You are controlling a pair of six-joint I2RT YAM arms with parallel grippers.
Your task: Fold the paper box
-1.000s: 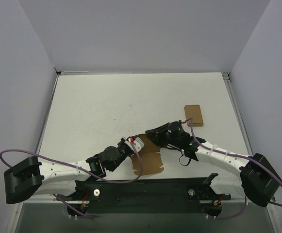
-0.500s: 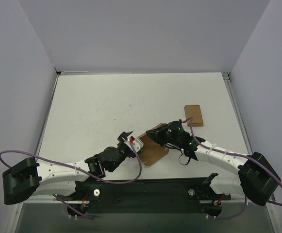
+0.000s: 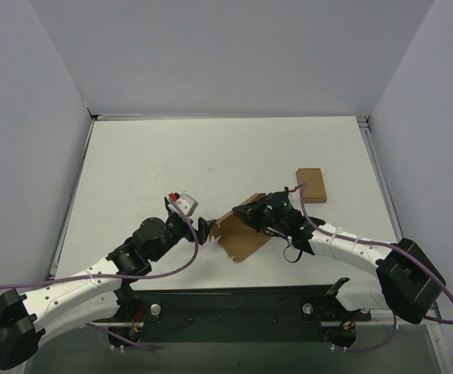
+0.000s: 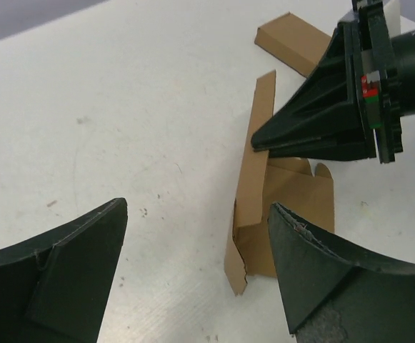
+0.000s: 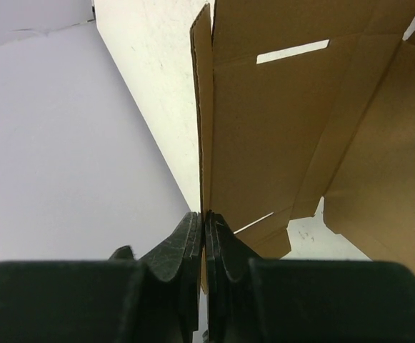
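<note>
The left tool is spread wide with nothing between its fingers. It sits just left of the paper box and does not touch it. The paper box is held up partly unfolded above the middle of the desk, its notched base sheet hanging down and one long panel standing on edge. The right tool reaches in from the right, its fingers pinched tight on the top edge of that upright panel. Farther right and back, well apart, a plain cardboard rectangle lies flat.
</note>
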